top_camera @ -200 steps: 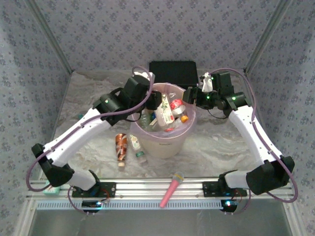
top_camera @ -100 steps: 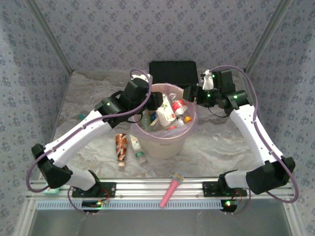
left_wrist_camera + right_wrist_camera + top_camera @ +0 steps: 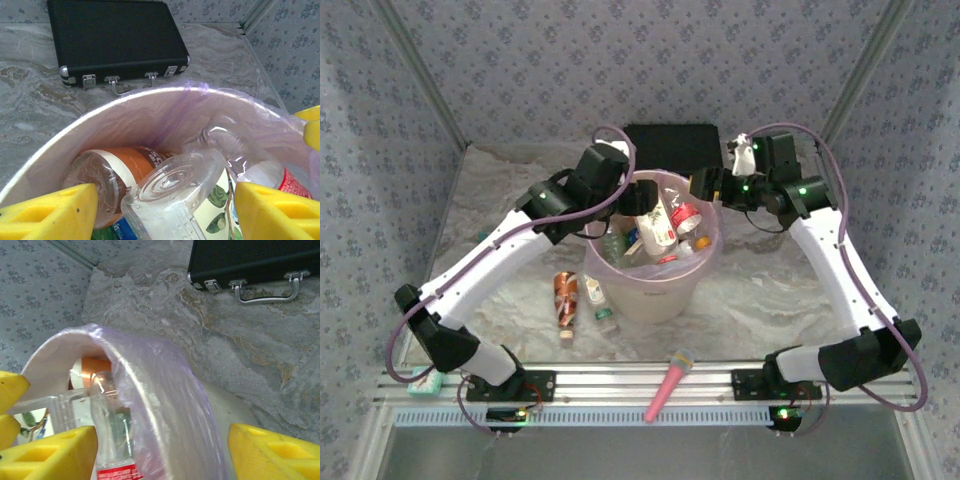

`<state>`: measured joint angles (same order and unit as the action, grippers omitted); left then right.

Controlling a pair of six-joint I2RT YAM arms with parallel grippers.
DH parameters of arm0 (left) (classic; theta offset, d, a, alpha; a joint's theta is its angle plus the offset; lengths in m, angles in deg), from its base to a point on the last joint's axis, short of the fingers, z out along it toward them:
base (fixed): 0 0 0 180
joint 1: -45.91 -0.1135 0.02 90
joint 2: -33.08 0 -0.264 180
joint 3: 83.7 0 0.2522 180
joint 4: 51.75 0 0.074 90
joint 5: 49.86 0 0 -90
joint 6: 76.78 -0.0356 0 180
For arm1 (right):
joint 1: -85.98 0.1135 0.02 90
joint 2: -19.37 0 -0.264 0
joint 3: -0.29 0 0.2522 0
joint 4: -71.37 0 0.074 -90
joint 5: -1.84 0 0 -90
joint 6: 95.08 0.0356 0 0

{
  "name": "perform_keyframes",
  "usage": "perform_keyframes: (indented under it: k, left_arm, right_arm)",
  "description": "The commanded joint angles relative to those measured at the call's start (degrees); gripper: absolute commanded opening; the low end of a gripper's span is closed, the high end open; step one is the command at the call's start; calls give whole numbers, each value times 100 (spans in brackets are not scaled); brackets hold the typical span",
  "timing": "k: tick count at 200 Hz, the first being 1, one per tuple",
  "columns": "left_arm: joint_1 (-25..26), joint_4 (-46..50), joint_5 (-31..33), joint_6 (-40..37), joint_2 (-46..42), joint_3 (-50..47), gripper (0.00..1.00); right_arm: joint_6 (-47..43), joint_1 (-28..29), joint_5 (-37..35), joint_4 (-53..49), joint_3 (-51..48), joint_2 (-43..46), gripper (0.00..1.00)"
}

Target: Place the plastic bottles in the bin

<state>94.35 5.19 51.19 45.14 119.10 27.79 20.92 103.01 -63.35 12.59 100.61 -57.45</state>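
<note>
The bin (image 3: 655, 285), a cream bucket with a pink liner, stands mid-table and holds several plastic bottles (image 3: 657, 226). My left gripper (image 3: 632, 200) hangs open over its left rim. Between its yellow fingers (image 3: 50, 212) I look down on a clear bottle's base (image 3: 175, 186) and an orange-labelled bottle (image 3: 112, 172), neither gripped. My right gripper (image 3: 703, 186) is open at the right rim, its fingers (image 3: 275, 452) straddling the pink liner (image 3: 165, 405). A brown bottle (image 3: 565, 296) and a clear bottle (image 3: 600, 301) lie on the table left of the bin.
A flat black box (image 3: 672, 147) lies just behind the bin. A pink microphone-shaped stick (image 3: 667, 385) rests on the front rail, and a small teal clock (image 3: 420, 380) sits by the left arm's base. Patterned walls close in the table.
The left arm has barely moved and is still over the bin's left rim. The right gripper has risen slightly. The bottles in the bin have settled.
</note>
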Motion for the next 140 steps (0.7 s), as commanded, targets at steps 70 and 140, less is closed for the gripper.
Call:
perform_keyframes:
  k: [70,140]
  left_arm:
    - [-221,918,517,-312,-1407,246,83]
    - [-2547,1499,-320,298,-3273,-2469,82]
  right_arm:
    - [-497,538,-698,-601,525,309,69]
    - [-1152,2247,-2166,-1115,1251,-13,64]
